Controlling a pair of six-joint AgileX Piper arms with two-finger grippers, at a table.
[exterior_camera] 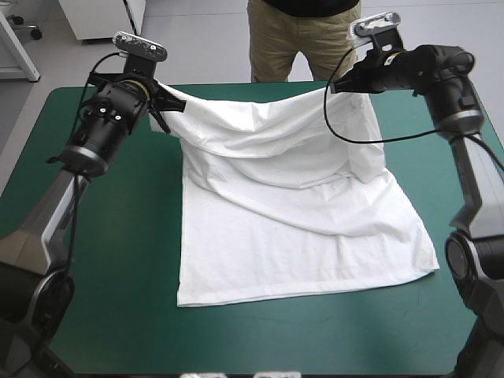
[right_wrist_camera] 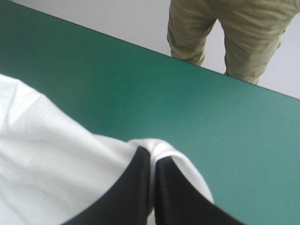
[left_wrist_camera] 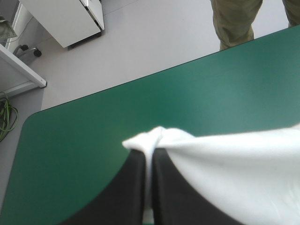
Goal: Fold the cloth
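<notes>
T-shirt (exterior_camera: 299,228): white cloth; its near part lay flat on the surface (exterior_camera: 118,260) and its far edge was held up off it between the two tools.
Position: about the middle of the surface, a little toward the right side, with the near hem well short of the near edge and slightly slanted to it.
Raised edge: it sagged in a shallow curve from one tool to the other, above the far part of the surface.
Left tool (exterior_camera: 161,106): clenched on the T-shirt's far left corner, with a small knob of bunched fabric poking past the tips.
Left fingers (left_wrist_camera: 126,197): black, smooth and fin-curved; they all but met in a pointed arch, with a thin white strip of cloth pinched between them.
Right tool (exterior_camera: 335,83): clenched on the far right corner, the cloth wrapping over the tips and falling away to one side.
Right fingers (right_wrist_camera: 126,197): same black curved shape, pressed nearly together on the sheet.
Fabric: thin, soft and matte, probably a light jersey, though the weave was too fine to make out.
Creases: broad loose folds ran across the hanging part, and the flat part was smoother with faint wrinkles.
Markings: the cloth showed plain white wherever it was visible.
Cover (left_wrist_camera: 93,154): teal-green, smooth and even, with rounded corners.
</notes>
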